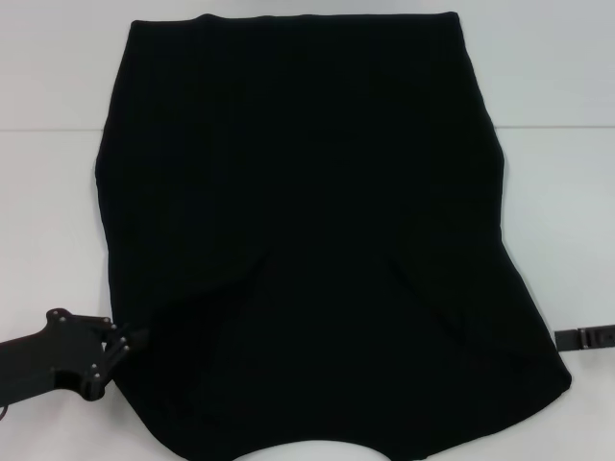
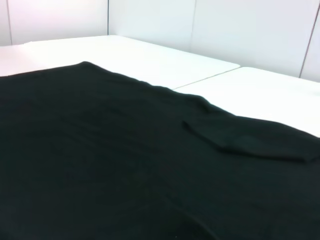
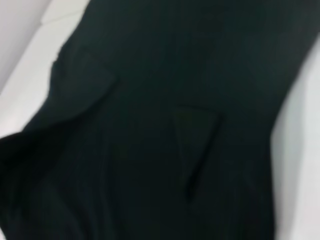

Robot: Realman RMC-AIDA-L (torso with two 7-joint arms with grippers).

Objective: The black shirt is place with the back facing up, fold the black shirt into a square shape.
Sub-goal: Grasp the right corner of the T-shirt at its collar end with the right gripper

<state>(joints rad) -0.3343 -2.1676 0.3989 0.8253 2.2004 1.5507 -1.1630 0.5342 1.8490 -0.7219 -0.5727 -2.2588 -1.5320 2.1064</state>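
at about eight o'clock in the head view, the left gripper (image 1: 130,343) touches the near-left edge of the black shirt (image 1: 307,240); it is closed. spread flat mid-counter (image 1: 557,192), sleeves apparently folded in, the shirt looks soft, light and floppy, so pinch edges or corners. at four o'clock the right gripper (image 1: 586,338) barely shows, state unclear.

Right hand (image 1: 586,338) cut off; only fingers seen.
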